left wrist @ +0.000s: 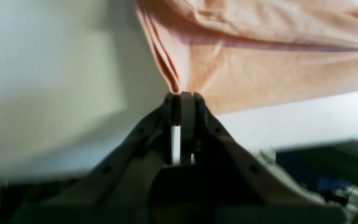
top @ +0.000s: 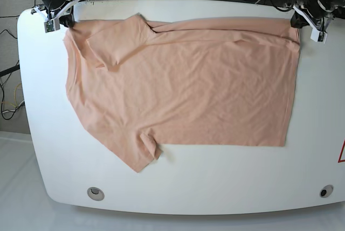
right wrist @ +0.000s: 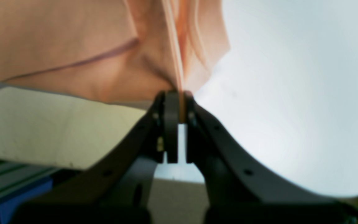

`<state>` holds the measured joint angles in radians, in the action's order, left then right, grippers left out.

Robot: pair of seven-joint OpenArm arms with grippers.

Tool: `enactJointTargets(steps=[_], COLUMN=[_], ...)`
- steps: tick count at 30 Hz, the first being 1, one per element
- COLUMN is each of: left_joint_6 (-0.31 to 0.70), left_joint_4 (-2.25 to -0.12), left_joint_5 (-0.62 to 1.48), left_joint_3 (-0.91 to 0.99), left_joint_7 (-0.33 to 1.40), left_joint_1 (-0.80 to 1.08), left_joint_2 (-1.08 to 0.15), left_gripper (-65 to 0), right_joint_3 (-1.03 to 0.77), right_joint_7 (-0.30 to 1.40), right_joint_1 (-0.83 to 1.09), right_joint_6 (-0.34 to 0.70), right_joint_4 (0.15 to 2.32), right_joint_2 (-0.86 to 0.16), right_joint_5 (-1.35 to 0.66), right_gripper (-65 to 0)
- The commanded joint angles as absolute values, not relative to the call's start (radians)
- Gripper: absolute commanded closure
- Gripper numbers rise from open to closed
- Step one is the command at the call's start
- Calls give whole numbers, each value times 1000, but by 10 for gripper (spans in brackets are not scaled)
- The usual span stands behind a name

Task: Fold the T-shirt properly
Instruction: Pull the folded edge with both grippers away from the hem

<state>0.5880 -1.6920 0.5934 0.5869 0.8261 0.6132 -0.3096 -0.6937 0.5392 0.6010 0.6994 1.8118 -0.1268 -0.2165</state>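
Peach cotton, the T-shirt (top: 183, 85) lies spread across the white table (top: 215, 188). Left gripper (left wrist: 183, 95) pinches its far shoulder corner; right gripper (right wrist: 179, 93) is clamped on the far hem corner.

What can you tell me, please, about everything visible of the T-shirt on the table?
The T-shirt is plain peach-pink, thin, lightly wrinkled cloth with short sleeves. It lies spread sideways and mostly flat on the white table, with its far edge folded over. The left claw is shut on one far corner and the right claw on the other, each pinching bunched fabric. Its neck is not clearly visible.
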Motion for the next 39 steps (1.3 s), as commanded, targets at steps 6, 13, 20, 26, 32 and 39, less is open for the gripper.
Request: enactJointTargets(steps=[6, 13, 20, 26, 32, 39], left_joint_6=[596, 599, 604, 596, 595, 597], left_joint_4=[-1720, -1717, -1710, -1720, -1723, -1716], left_joint_5=[608, 604, 599, 596, 594, 590], left_joint_3=[613, 616, 610, 608, 609, 607], left_joint_7=[827, 825, 821, 819, 823, 828], left_joint_1=[656, 668, 664, 690, 697, 687], left_joint_2=[-316, -315, -320, -319, -320, -325], left_gripper=[0, 0, 0, 0, 0, 0], right_joint_3=[-712, -714, -715, -714, -713, -709], right_joint_7=[519, 520, 521, 527, 529, 526], right_joint_1=[599, 594, 576, 592, 601, 615], right_joint_6=[698, 698, 698, 698, 698, 698], right_joint_4=[1803, 1799, 1805, 1804, 1805, 1813], right_joint_2=[-150, -156, -157, -158, -159, -153], right_joint_5=[-220, -213, -201, -206, -209, -206], right_gripper=[0, 0, 0, 0, 0, 0])
